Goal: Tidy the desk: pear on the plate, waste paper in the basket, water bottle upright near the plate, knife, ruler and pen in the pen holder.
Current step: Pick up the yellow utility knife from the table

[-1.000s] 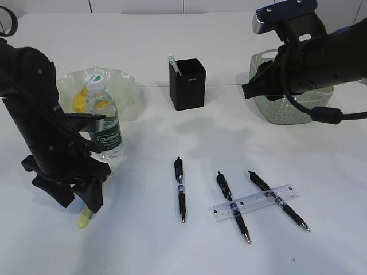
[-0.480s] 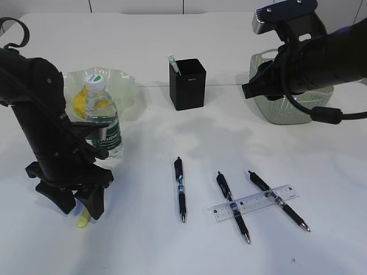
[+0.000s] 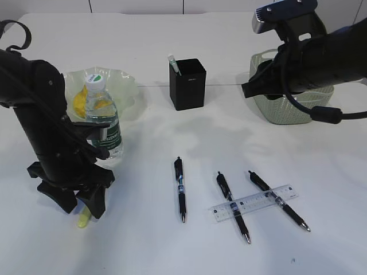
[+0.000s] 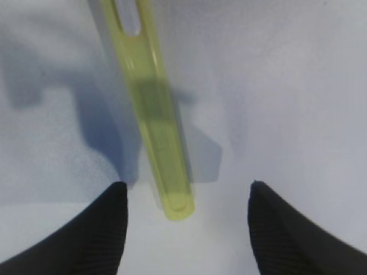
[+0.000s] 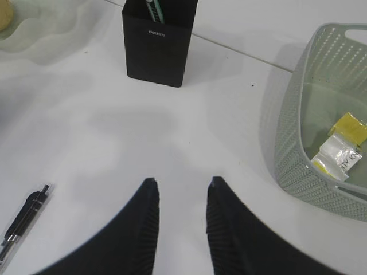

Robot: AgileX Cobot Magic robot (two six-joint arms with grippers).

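My left gripper (image 4: 186, 186) stands open, low over the desk (image 3: 143, 240), its fingers either side of the near end of a yellow-green translucent knife (image 4: 152, 109). Seen from outside, the knife (image 3: 84, 219) pokes out under the left gripper (image 3: 80, 207). The water bottle (image 3: 103, 123) is upright beside the plate (image 3: 123, 86), which holds the pear (image 3: 79, 102). Three pens (image 3: 180, 189) lie on the desk, and the clear ruler (image 3: 254, 202) rests across two of them. The pen holder (image 3: 187, 84) holds one slim item. My right gripper (image 5: 182, 182) hovers open and empty before the pen holder (image 5: 156, 48).
The green basket (image 5: 298, 114) at the right holds waste paper (image 5: 341, 146). The right arm (image 3: 309, 57) hangs above the basket (image 3: 281, 112). One pen (image 5: 23, 220) shows at the lower left of the right wrist view.
The left arm has settled lower over the knife. The right arm and the objects on the desk have not moved.
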